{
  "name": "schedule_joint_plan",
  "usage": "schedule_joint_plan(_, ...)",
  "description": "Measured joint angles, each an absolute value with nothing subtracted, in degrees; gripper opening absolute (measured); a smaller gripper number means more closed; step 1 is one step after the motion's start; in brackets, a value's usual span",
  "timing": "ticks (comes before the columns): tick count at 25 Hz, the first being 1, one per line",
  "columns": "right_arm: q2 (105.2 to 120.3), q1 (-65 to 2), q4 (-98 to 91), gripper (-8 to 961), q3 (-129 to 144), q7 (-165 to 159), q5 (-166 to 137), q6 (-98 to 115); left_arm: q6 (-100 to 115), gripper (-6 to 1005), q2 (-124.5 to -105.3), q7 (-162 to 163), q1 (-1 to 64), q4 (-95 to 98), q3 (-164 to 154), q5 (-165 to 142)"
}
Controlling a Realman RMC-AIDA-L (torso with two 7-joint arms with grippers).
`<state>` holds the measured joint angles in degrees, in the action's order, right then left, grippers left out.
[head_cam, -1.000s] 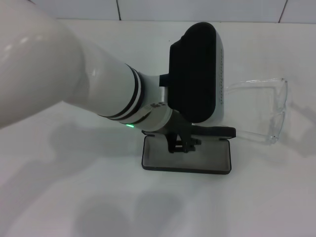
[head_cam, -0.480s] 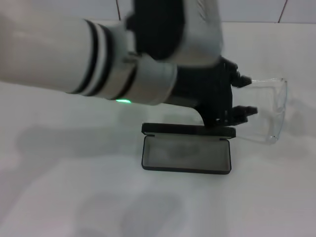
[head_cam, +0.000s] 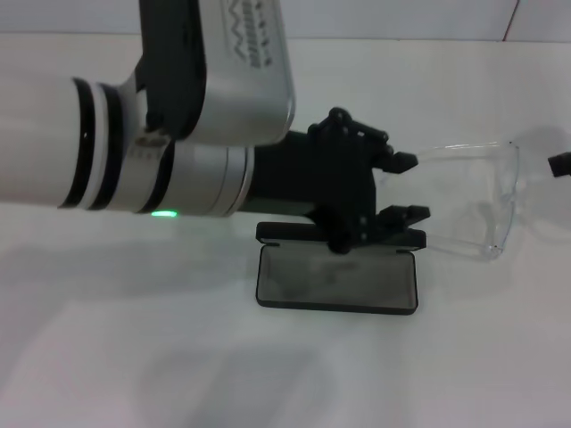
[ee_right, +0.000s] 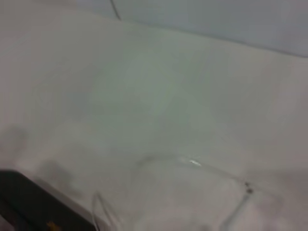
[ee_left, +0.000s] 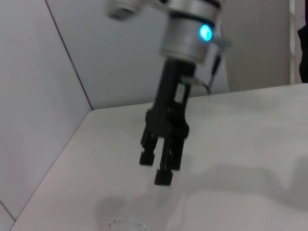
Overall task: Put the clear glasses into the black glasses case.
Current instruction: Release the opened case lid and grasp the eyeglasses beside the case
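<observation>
Clear glasses [head_cam: 486,201] just right of left pincer [head_cam: 406,187] (released, above open black glasses case [head_cam: 337,278]).

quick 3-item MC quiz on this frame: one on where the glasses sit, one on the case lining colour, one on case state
1. Where do the clear glasses lie?
A. inside the case
B. on the table, on the robot's right of the case
C. in the left hand

2. What colour is the lining of the black glasses case?
A. grey
B. red
C. blue

3. What state is the case in?
A. shut
B. open, lid up
C. upside down

Answers:
1. B: they rest on the white table, beyond the case's right end.
2. A: the open tray shows grey.
3. B: the lid stands behind the tray, below the left hand.
</observation>
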<state>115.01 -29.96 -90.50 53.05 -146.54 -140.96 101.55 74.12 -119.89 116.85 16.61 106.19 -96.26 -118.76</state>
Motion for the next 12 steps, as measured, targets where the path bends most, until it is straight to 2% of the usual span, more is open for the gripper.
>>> schedule_joint_plan(5,115.28,-37.74,-86.44,794,57.26,-151.19,-153.06,105.39,74.15,430,-119.93,114.33,15.92,105.15,-96.47,-117.91)
schedule_joint_plan(10,115.55,-40.80,-80.01,779,59.61,-151.89,-156.28,103.25,74.15,430,-119.90,110.76,15.84,102.54,-96.49,-115.24)
schedule_joint_plan(12,115.66,-41.01,-78.78,709,60.94,-152.22,-156.53,101.30,74.15,430,-119.87,110.37,15.42,102.16,-96.32,-114.75)
